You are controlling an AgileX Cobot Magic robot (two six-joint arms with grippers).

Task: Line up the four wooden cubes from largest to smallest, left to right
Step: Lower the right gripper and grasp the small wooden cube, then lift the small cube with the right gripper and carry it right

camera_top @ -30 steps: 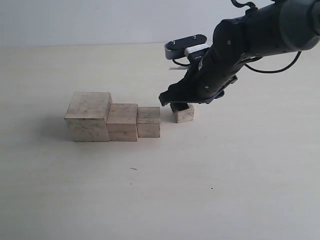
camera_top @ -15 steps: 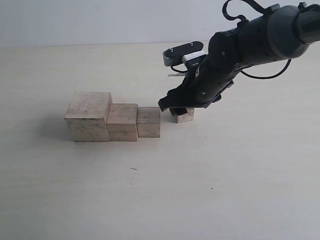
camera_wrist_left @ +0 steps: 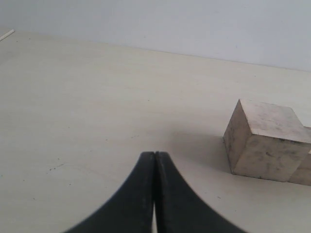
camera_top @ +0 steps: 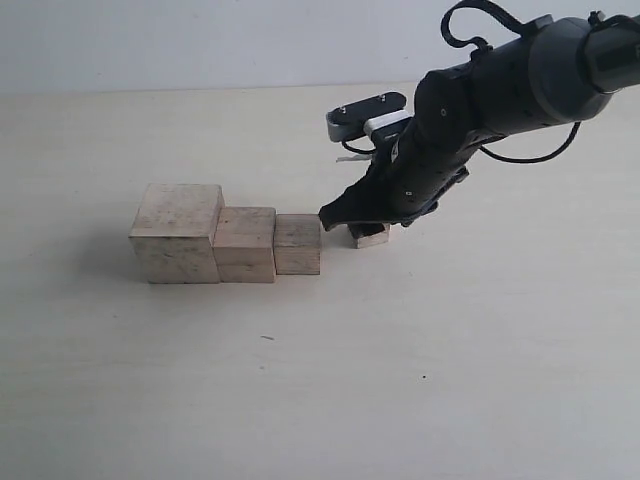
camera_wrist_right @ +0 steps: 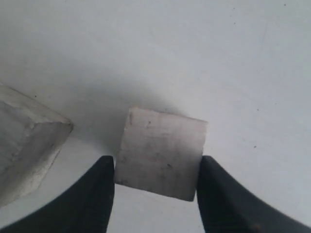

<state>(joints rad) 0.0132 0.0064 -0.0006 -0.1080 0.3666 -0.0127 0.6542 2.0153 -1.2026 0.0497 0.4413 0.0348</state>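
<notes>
Pale counter (camera_top: pixel 300 400): right pincer (camera_wrist_right: pixel 155 164) sits lower than a second ago, now pinching the smallest pale wooden cube (camera_top: pixel 371 237) just beside the three-cube row (camera_top: pixel 225 242). Last slot next, probably.

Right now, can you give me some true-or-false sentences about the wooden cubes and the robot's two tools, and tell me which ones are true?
1. The biggest cube, second cube and third cube touch in a row. True.
2. The smallest cube touches the third cube. False: it sits apart from it, with bare table between them.
3. The right tool has one finger on each side of the smallest cube. True.
4. The left tool is wide open. False: its fingers are pressed together, with nothing between them.
</notes>
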